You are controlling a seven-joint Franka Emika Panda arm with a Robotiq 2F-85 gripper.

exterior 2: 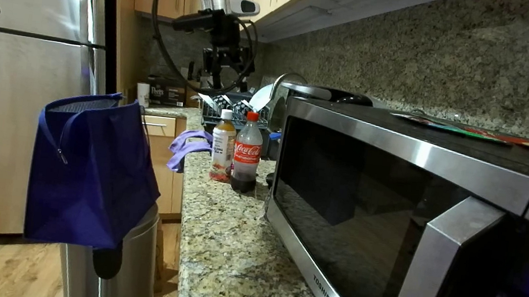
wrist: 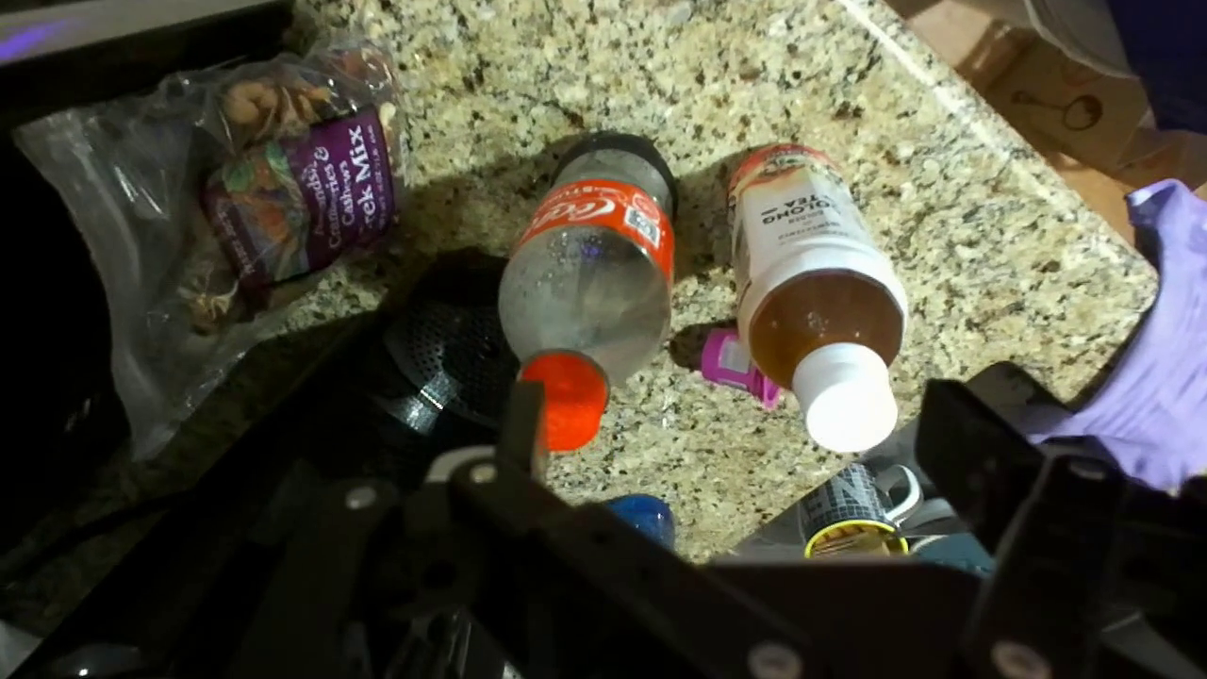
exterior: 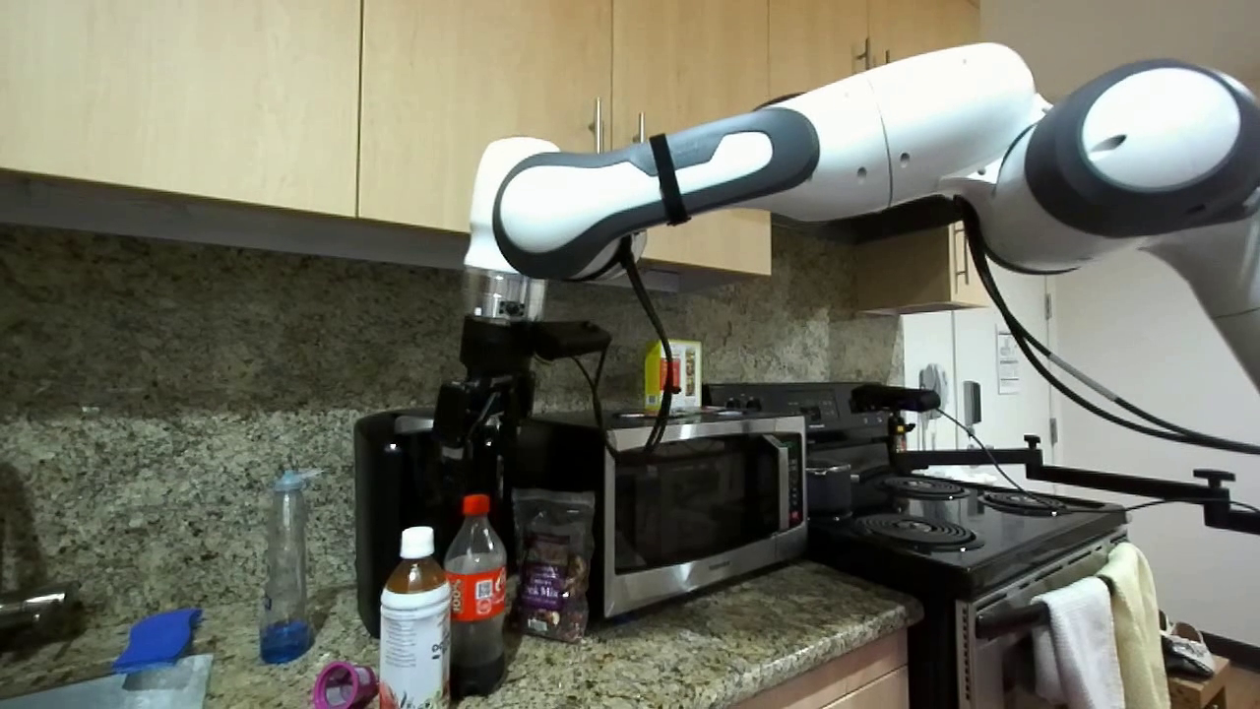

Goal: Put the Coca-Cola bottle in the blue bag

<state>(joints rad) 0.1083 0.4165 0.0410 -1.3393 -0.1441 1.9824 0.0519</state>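
Jaws spread well apart, the Robotiq gripper (wrist: 740,424) hangs over the granite counter (exterior 2: 228,244), higher than the bottle caps in an exterior view. The Coca-Cola bottle (exterior 2: 247,154) stands upright on the counter, red cap on, with dark cola in its lower part, set in from the front edge. Just beside it, nearer that edge and the corner seen in the wrist view, stands a white-capped oolong tea bottle (wrist: 816,292). By the same corner hangs a lavender cloth (exterior 2: 190,147). On the Coca-Cola bottle's other side, a trek mix pouch (wrist: 302,198) stands next to the Toshiba microwave (exterior 2: 351,218). Toward the counter's back edge, a tall clear bottle (exterior: 285,635) holds a little blue liquid. Out beyond the front edge, the blue bag (exterior 2: 87,178) sits on a stainless-steel bin (exterior 2: 133,275), its top gaping.
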